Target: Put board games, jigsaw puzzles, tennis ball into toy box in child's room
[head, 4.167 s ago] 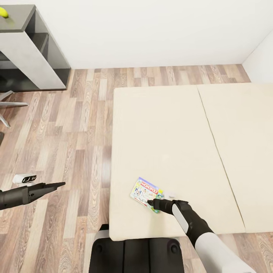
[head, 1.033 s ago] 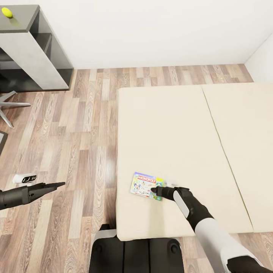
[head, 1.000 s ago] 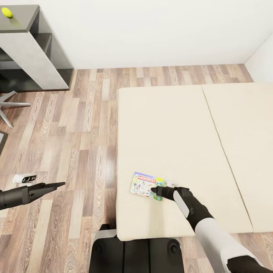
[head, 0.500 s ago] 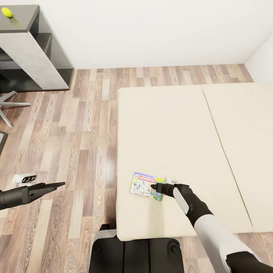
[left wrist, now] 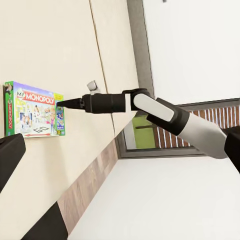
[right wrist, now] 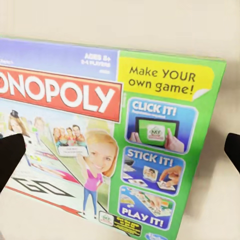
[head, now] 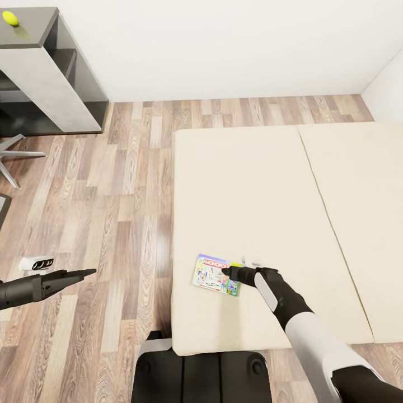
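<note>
**Right gripper edges up over the Monopoly box**

Since half a second ago my right gripper [head: 228, 271] has crept a touch toward the far side of the bed; the box and the camera haven't shifted.

Left to right in the head view: tennis ball [head: 10, 18] sits on the dark-grey top of the table [head: 34, 29], far corner of the room, well apart from everything else. Below it, wood-plank floor [head: 112, 190]. A small white camera is mounted on my left arm. Left gripper [head: 84, 273] hangs over the floor beside the bed, fingers spread wide open, nothing in them.

Bed [head: 268, 184]: cream mattress, two panels. The Monopoly board game [head: 215, 275] lies flat on the left panel, near the edge closest to me. Right gripper is at the box's right end, above the green strip.

Left wrist view: Monopoly box [left wrist: 32, 110] flat on the mattress, right gripper [left wrist: 61, 104] pointing at its green end; touching or not, can't tell.

Right wrist view: box lid [right wrist: 100, 135] close up, "Make YOUR own game!" readable. Dark fingertips [right wrist: 10, 155] at either side of the frame, spread wide, box between them but not gripped.
</note>
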Robot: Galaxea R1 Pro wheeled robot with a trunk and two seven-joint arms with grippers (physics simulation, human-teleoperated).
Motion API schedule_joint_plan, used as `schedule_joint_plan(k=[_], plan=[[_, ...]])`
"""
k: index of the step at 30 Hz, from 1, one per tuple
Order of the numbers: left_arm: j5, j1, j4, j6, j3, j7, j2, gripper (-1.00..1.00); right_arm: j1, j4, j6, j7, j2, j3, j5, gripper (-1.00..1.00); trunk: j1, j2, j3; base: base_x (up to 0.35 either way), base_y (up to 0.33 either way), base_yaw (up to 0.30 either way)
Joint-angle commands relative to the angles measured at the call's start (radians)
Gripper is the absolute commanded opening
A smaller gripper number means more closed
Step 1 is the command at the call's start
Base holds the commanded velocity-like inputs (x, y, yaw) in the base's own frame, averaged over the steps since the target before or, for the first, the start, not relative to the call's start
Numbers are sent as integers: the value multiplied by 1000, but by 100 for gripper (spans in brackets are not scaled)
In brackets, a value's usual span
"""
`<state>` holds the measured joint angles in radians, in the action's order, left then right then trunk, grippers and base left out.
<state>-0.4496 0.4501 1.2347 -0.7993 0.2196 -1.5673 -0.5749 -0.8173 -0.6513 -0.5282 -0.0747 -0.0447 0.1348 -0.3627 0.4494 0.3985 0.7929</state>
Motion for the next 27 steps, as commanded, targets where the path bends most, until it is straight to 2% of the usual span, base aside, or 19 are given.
schedule_joint_plan(k=[1,27], plan=[[0,0,0,-11,0,-4,0,100,-1,-1,-4,-2,0,0,1,100,1,2,1,0,0,0],[0,0,0,-11,0,-4,1,100,-33,16,0,-2,-8,-1,2,100,1,2,1,0,0,0]])
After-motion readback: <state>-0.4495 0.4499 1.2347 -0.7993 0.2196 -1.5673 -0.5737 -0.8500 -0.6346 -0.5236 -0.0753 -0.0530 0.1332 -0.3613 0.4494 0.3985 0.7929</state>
